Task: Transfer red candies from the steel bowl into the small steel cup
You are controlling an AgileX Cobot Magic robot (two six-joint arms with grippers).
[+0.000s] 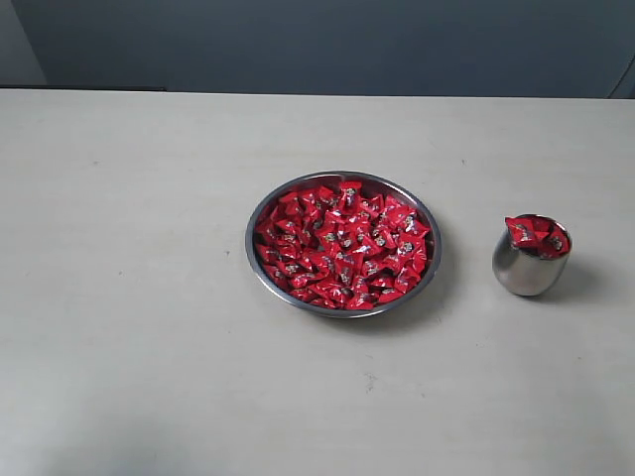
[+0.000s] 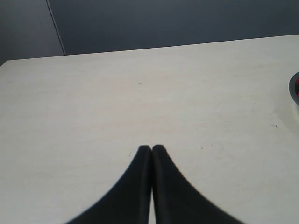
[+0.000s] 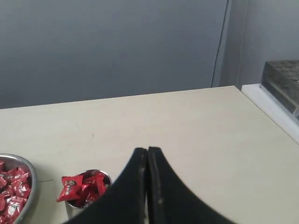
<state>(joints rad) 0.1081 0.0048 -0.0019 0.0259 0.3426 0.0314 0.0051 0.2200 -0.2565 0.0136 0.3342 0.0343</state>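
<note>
The steel bowl [image 1: 260, 213] sits mid-table, heaped with many red candies [image 1: 342, 243]. To its right stands the small steel cup [image 1: 526, 273], filled to the brim with red candies [image 1: 536, 236]; one hangs over its rim. Neither arm shows in the exterior view. In the right wrist view my right gripper [image 3: 147, 150] is shut and empty, with the cup [image 3: 70, 207] and its candies [image 3: 81, 186] beside it and the bowl's rim [image 3: 29, 165] at the frame edge. My left gripper [image 2: 151, 148] is shut and empty over bare table; the bowl's rim [image 2: 294, 88] just shows.
The pale table [image 1: 129, 297] runs back to a dark grey wall [image 1: 317, 45]. In the right wrist view a dark grey rack [image 3: 282, 79] sits on a white ledge past the table's edge.
</note>
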